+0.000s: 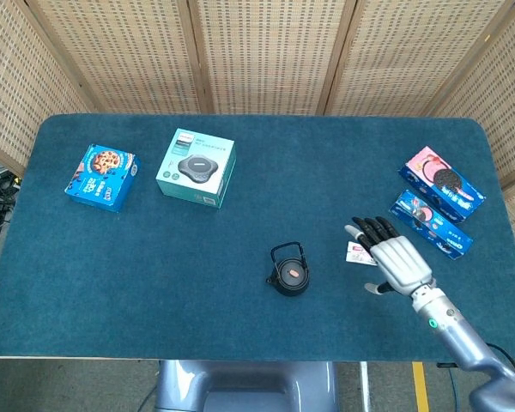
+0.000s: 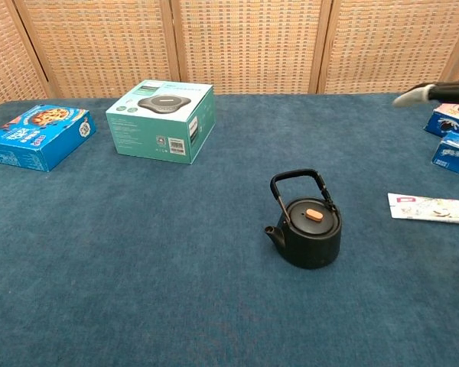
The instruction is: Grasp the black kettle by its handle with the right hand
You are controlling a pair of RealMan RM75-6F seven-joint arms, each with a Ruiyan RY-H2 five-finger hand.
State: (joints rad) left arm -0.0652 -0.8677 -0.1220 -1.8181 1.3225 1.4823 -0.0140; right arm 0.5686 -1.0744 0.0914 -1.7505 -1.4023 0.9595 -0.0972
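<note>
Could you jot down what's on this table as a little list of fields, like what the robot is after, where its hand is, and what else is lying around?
target: black kettle, upright, handle raised, untouched
right hand: open, fingers spread, over the toothpaste tube, to the right of the kettle
left hand: only a fingertip in view, at the left edge
far left: blue cookie box
beside it: teal box picturing a round black device
far right: two cookie packs
surface: blue cloth-covered table
backdrop: wicker screens
</note>
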